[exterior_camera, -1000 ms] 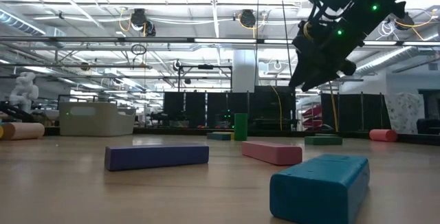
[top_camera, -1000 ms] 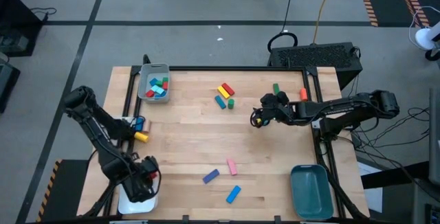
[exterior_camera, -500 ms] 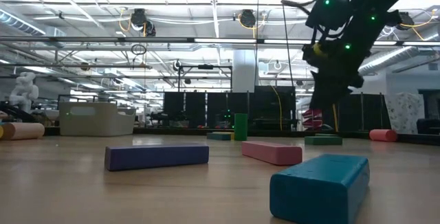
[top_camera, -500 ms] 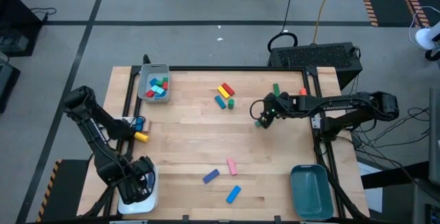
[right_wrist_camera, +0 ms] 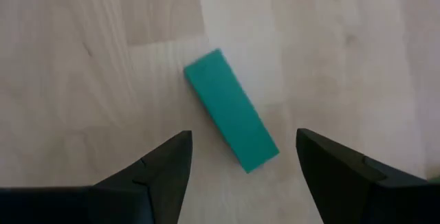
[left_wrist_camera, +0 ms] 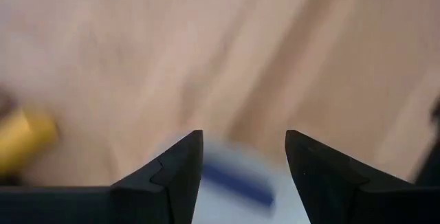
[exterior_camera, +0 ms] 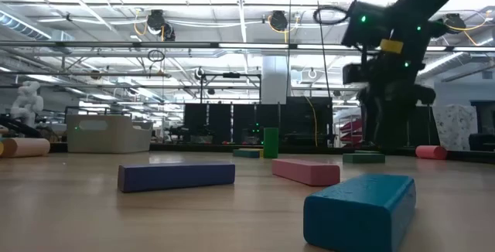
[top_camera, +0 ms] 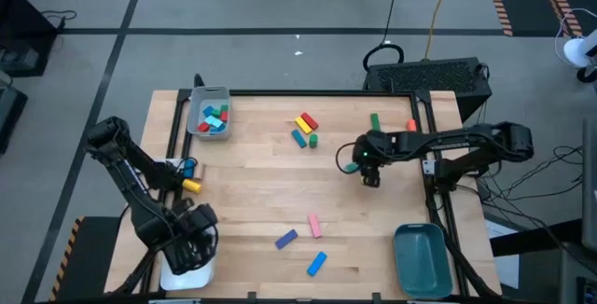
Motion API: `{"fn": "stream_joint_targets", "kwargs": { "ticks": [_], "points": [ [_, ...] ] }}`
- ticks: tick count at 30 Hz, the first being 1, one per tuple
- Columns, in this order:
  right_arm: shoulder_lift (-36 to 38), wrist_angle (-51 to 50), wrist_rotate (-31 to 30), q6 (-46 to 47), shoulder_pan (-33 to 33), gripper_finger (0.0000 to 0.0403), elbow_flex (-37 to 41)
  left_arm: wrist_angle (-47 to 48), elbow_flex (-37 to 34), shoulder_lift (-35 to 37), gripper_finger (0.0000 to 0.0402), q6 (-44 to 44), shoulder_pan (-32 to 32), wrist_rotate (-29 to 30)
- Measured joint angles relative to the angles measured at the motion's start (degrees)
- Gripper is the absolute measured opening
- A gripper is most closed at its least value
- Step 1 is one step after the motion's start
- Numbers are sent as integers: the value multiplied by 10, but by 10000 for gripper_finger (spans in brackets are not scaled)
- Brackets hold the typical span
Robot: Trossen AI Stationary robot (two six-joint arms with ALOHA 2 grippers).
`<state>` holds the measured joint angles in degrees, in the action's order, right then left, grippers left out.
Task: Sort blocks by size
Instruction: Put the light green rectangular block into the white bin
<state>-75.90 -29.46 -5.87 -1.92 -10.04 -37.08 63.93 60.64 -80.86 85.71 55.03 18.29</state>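
My right gripper (right_wrist_camera: 243,133) hangs open, pointing down over a teal bar (right_wrist_camera: 230,110) that lies flat on the wood. Its fingers stand on either side of the bar without touching it. The low view shows this gripper (exterior_camera: 379,140) just above the bar (exterior_camera: 363,158). At the near left corner my left gripper (left_wrist_camera: 243,136) is open above the white tray (top_camera: 187,271). A blue block (left_wrist_camera: 234,176) lies in that tray below its fingers. Other blocks lie loose on the table: a pink bar (top_camera: 315,226), a purple bar (top_camera: 286,239) and a blue bar (top_camera: 317,264).
A grey tray (top_camera: 209,113) with several blocks stands at the far left, and a teal tray (top_camera: 422,259) at the near right. A cluster of blocks (top_camera: 304,129) lies far centre. A green block (top_camera: 374,119) and an orange one (top_camera: 411,128) lie far right. A yellow cylinder (top_camera: 191,186) lies at the left.
My right gripper has come down toward the table and a little toward its near edge, and has rolled about its own axis. It now points down over the teal bar. The blocks on the table have stayed where they were.
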Motion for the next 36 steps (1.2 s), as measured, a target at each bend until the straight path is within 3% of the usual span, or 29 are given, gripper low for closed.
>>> {"fn": "stream_joint_targets", "kwargs": {
  "ticks": [3, 6, 23, 36],
  "points": [
    [-36, 13, -4, -5, 0, 247, 0, 0, 0, 0, 208, -12, -6, 102],
    [-66, 21, -6, -14, 0, 247, 0, 0, 0, 0, 208, -12, -14, 155],
    [-95, 37, -1, -19, 0, 247, -1, 1, 0, 0, 208, -108, -113, 259],
    [-96, 48, 1, -1, 0, 246, 0, -27, -11, 0, 208, -270, -206, 361]
  ]
}}
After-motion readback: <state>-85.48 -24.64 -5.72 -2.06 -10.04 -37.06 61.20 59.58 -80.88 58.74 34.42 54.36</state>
